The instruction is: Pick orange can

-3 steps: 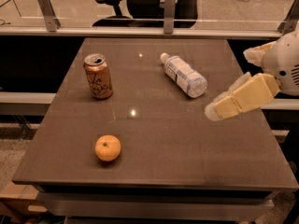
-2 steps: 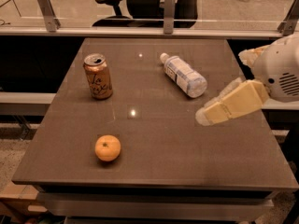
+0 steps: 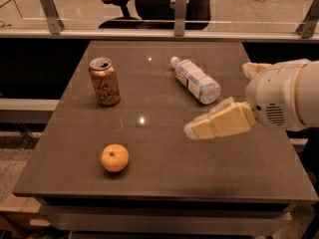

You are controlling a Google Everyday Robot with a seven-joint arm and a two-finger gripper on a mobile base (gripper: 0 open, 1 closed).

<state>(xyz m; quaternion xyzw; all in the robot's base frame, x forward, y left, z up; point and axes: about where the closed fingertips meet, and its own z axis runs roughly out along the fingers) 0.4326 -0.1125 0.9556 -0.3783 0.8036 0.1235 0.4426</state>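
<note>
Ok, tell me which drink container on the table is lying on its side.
The clear water bottle, cap toward the far edge; the orange can stands upright at left. The gripper hovers nearer the camera than the bottle.

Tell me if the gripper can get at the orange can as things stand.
Probably yes: the gripper hangs to one side of the orange can, nothing between them; the bottle lies beyond that path, the fruit nearer us.
</note>
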